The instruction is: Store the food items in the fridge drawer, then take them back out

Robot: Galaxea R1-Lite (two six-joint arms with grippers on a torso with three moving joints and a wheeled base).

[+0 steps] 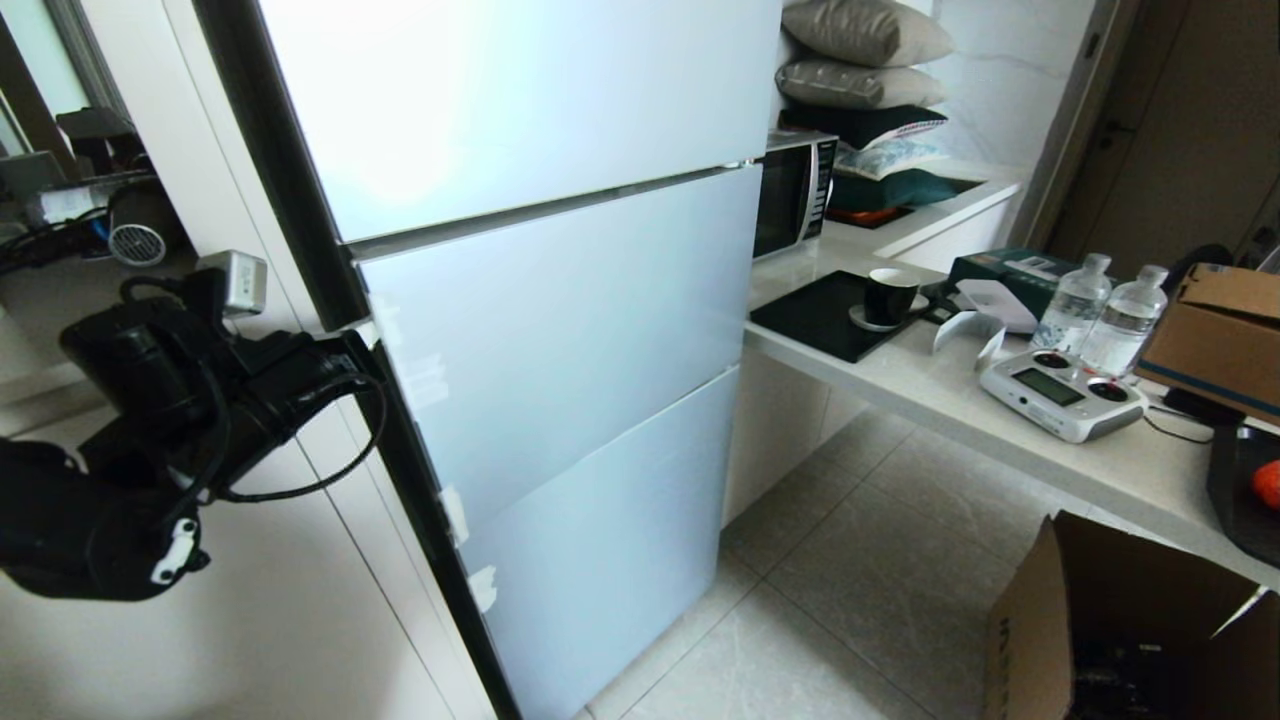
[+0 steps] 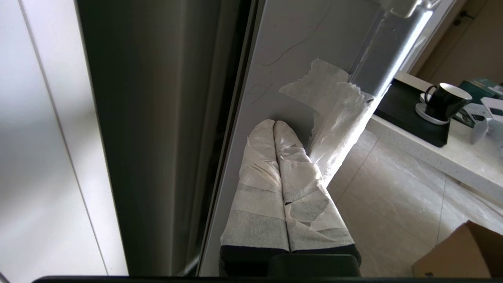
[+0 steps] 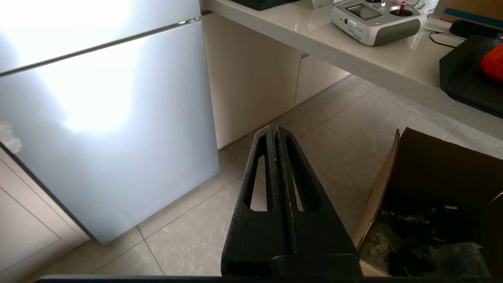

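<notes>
Now my left gripper (image 2: 275, 124), its tape-wrapped fingers (image 2: 259, 188) pressed together on nothing, sits at the left edge of the tall pale-blue glass-fronted fridge (image 1: 560, 330).

I judge the step is prying the middle door open: slide my tips into the dark side seam beside the torn white tape tab (image 2: 334, 114), then pull steadily outward. My right gripper (image 3: 275, 131) hangs closed and idle. No fridge drawer shows yet, so its axis I cannot tell; one orange-red rounded food item (image 1: 1268, 484) waits on the black tray (image 3: 463, 82).
</notes>
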